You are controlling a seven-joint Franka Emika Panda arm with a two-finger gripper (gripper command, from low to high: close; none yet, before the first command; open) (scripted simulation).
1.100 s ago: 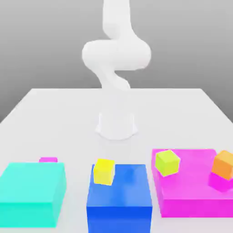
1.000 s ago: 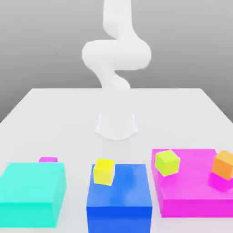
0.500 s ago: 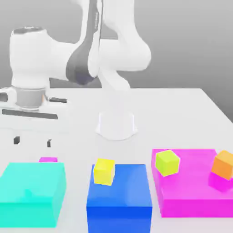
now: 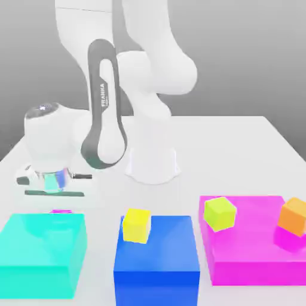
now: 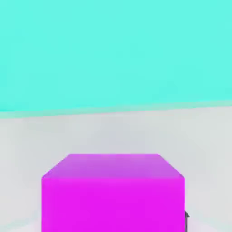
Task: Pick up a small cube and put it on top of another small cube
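Note:
The small magenta cube (image 4: pixel 60 211) lies on the white table just behind the big cyan block (image 4: pixel 42 251), with only its top edge showing over the block. My gripper (image 4: pixel 58 203) has come down onto it from above and is shut on it. In the hand view the cube (image 5: pixel 113 195) looms close, with a dark fingertip (image 5: pixel 186 216) against its side and the cyan block (image 5: pixel 113 54) beyond it. The small yellow cube (image 4: pixel 137 225) sits on the far left corner of the blue block (image 4: pixel 158 257).
A flat magenta block (image 4: pixel 251 251) on the exterior view's right carries a lime-yellow cube (image 4: pixel 219 213) and an orange cube (image 4: pixel 294 215). The arm's white base (image 4: pixel 153 164) stands mid-table, and its links reach over the left side.
The arm swung into view from above, then dropped the hand behind the cyan block onto the magenta cube. The jaws went from wide open to shut. No cube has moved.

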